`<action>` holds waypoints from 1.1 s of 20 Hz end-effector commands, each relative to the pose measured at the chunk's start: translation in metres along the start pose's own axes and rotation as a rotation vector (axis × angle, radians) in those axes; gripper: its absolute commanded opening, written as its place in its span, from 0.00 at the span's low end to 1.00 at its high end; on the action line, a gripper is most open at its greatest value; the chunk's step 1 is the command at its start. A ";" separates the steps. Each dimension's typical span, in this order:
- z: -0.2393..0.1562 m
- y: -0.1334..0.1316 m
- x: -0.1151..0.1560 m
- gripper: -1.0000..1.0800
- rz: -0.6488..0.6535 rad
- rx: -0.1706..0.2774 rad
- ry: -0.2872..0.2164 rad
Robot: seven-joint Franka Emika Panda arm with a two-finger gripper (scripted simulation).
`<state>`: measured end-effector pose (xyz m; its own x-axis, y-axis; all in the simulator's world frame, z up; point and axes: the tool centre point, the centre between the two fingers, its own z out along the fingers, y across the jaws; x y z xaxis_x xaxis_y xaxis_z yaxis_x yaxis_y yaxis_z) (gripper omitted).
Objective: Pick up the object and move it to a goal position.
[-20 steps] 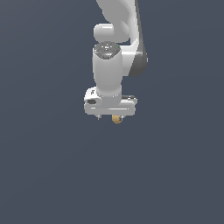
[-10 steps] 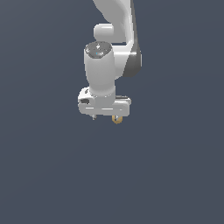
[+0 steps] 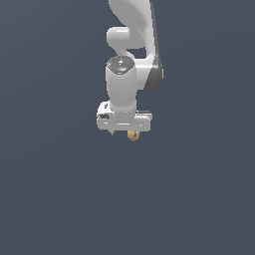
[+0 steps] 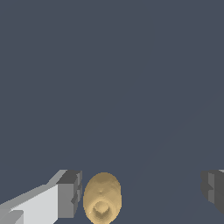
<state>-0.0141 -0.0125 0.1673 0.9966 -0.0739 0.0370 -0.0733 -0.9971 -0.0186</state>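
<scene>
So our hand [image 4: 140,192] is spread wide right now. In the wrist view we can see one dark finger pad [image 4: 70,194] on one side and the other pad way over at the opposite edge of the picture, with a big gap between them. The object [image 4: 102,198], a little tan egg-shaped lump with a darker dimple at one end, sits in that gap just beside the first pad. We can't tell if it actually touches that pad, but it's clearly well apart from the other one, so nothing is clamped on it.

From the exterior view, the hand [image 3: 123,130] points straight down and the object [image 3: 133,135] peeks out just under its lower edge, toward the exterior view's right. Above that is the white arm [image 3: 130,40], and all around is flat dark grey-blue.
</scene>
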 end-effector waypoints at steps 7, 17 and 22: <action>0.043 -0.021 -0.053 0.96 -0.020 -0.011 -0.021; 0.071 -0.035 -0.097 0.96 -0.038 -0.017 -0.035; 0.074 -0.036 -0.103 0.96 -0.040 -0.018 -0.037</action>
<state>-0.1101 0.0322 0.0907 0.9994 -0.0336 -0.0001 -0.0336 -0.9994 -0.0002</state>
